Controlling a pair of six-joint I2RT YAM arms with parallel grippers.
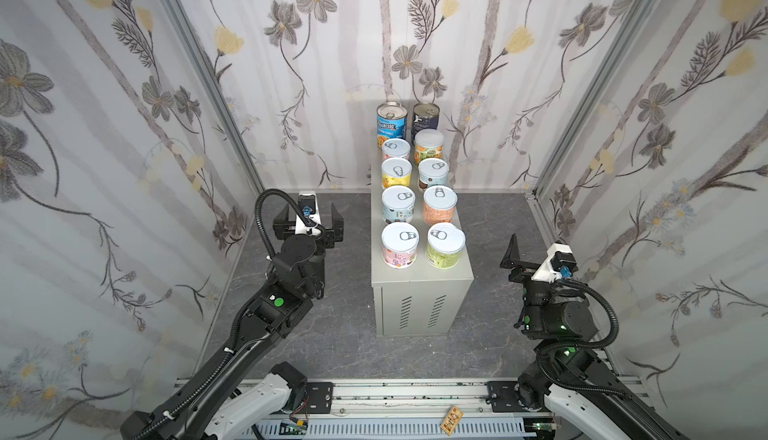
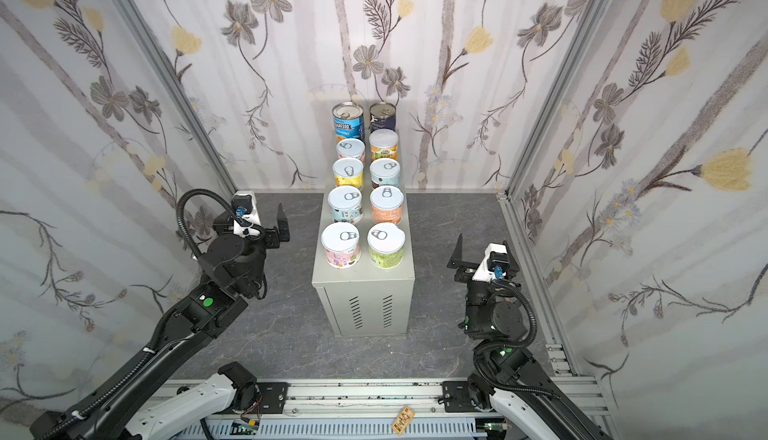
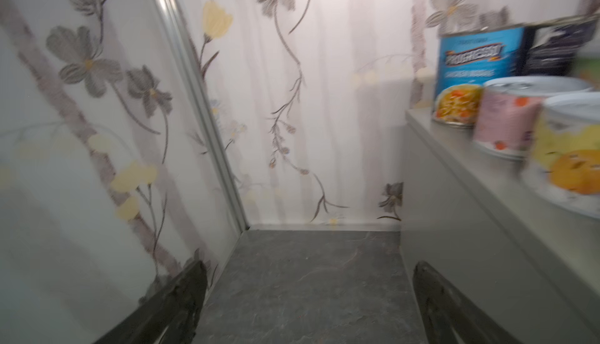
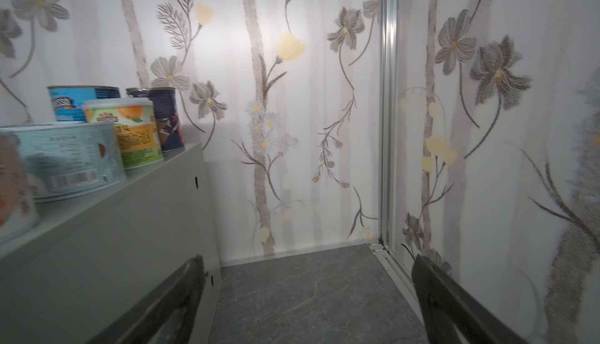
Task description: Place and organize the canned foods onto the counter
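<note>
The counter (image 1: 419, 278) is a beige-grey cabinet in the middle of the floor. The canned foods stand on it in two upright rows. At the back are a blue Progresso can (image 1: 391, 124) and a navy can (image 1: 425, 120). Several short white-lidded cans follow, ending in front with a pink can (image 1: 400, 245) and a green can (image 1: 445, 245). My left gripper (image 1: 309, 209) hovers open and empty left of the counter, my right gripper (image 1: 540, 247) open and empty on its right. Only floor shows between the left gripper's (image 3: 311, 264) and the right gripper's (image 4: 308, 258) fingers.
Dark marbled floor (image 1: 332, 292) surrounds the counter. Flowered walls with aluminium posts (image 1: 208, 72) close in the left, back and right. A metal rail (image 1: 407, 392) runs along the front with a small wooden tag (image 1: 451, 419) on it.
</note>
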